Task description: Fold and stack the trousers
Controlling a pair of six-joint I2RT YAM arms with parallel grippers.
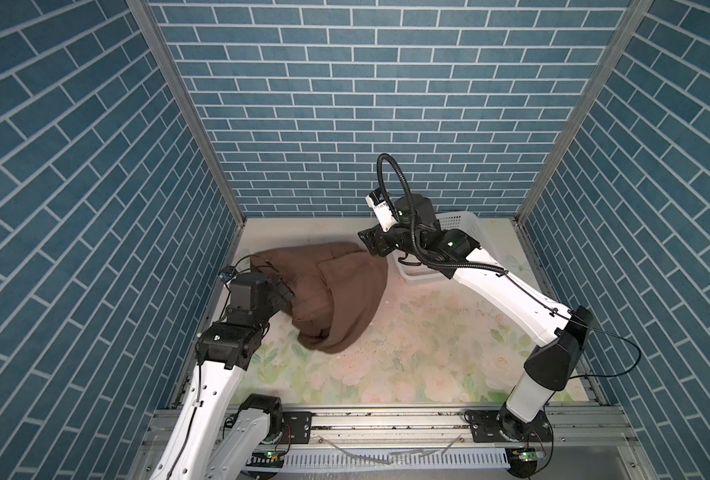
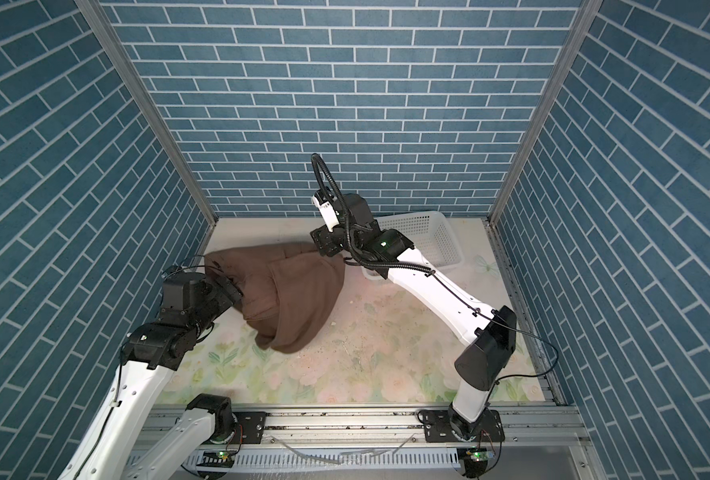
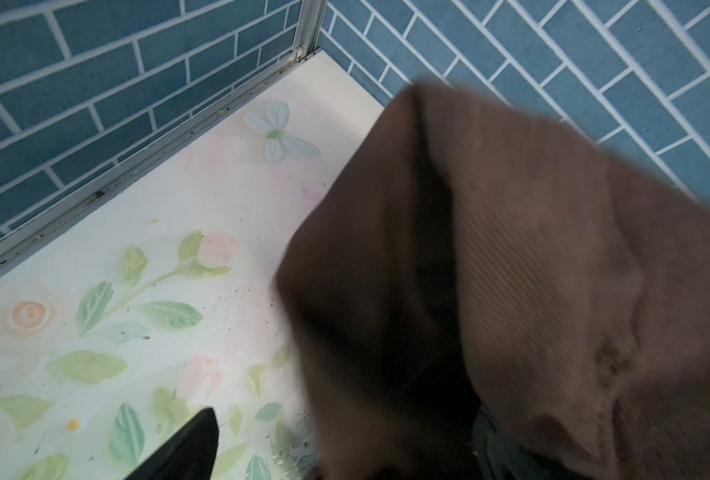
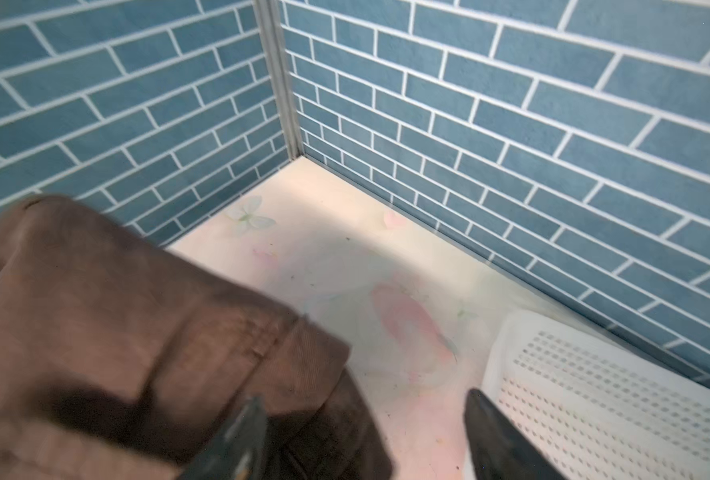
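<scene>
The trousers (image 3: pixel 532 249) look blurry in both wrist views. The right arm (image 1: pixel 490 282) hides part of the basket (image 1: pixel 467 226).

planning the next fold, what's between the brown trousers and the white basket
The right gripper, open, hangs between trousers and basket in both top views; the right wrist view shows the floral tabletop beneath it bare.

Soft, even light and faint shadows; both top views are sharp. In both wrist views the soft chocolate-brown trousers (image 3: pixel 532 270) are smeared by motion blur.
</scene>
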